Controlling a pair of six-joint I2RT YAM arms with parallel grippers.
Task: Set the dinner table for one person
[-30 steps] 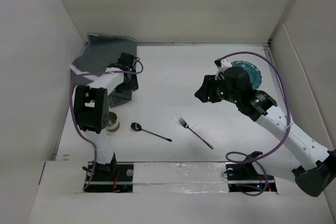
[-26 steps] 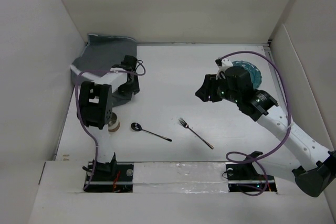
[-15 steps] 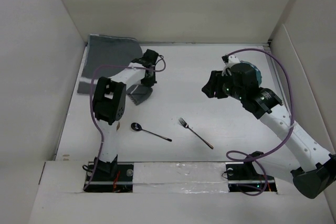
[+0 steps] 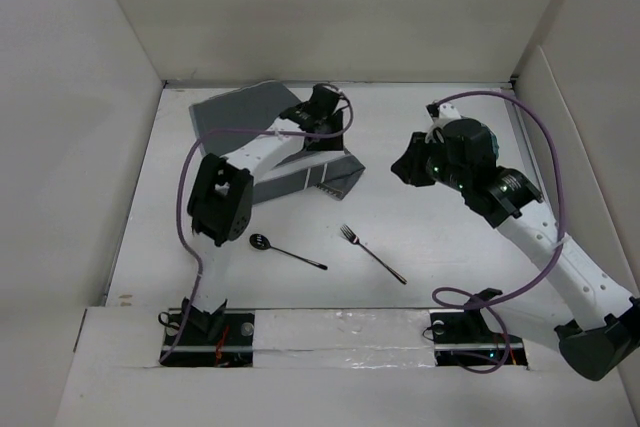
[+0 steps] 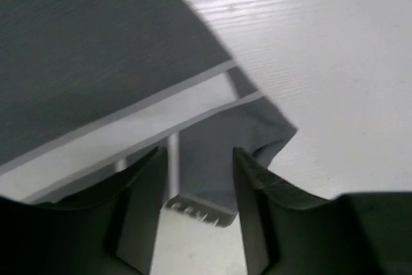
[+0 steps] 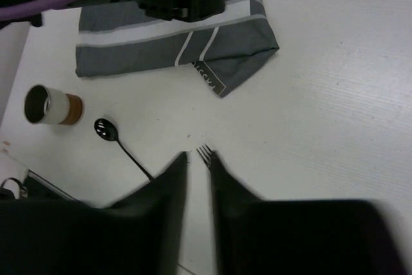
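Observation:
The dark grey striped placemat (image 4: 300,172) lies rumpled on the white dinner table (image 4: 440,247), left of centre, with one corner folded over to show a label. My left gripper (image 4: 325,112) hovers over the mat's right end. In the left wrist view that gripper (image 5: 199,156) stands open above the mat (image 5: 96,43), nothing between its fingers. My right gripper (image 4: 405,169) hangs above the table's right half. Seen from its own wrist, the right gripper (image 6: 197,159) is shut and empty above the fork (image 6: 206,154). The fork (image 4: 372,253) and a spoon (image 4: 285,250) lie near the front.
A small metal cup with a brown band (image 6: 55,106) stands at the front left, hidden behind the left arm in the top view. White walls enclose the table on three sides. The arms' purple cables loop over both sides.
The left gripper pulled the placemat from the far left corner towards the middle. The right gripper closed and drew slightly back and right.

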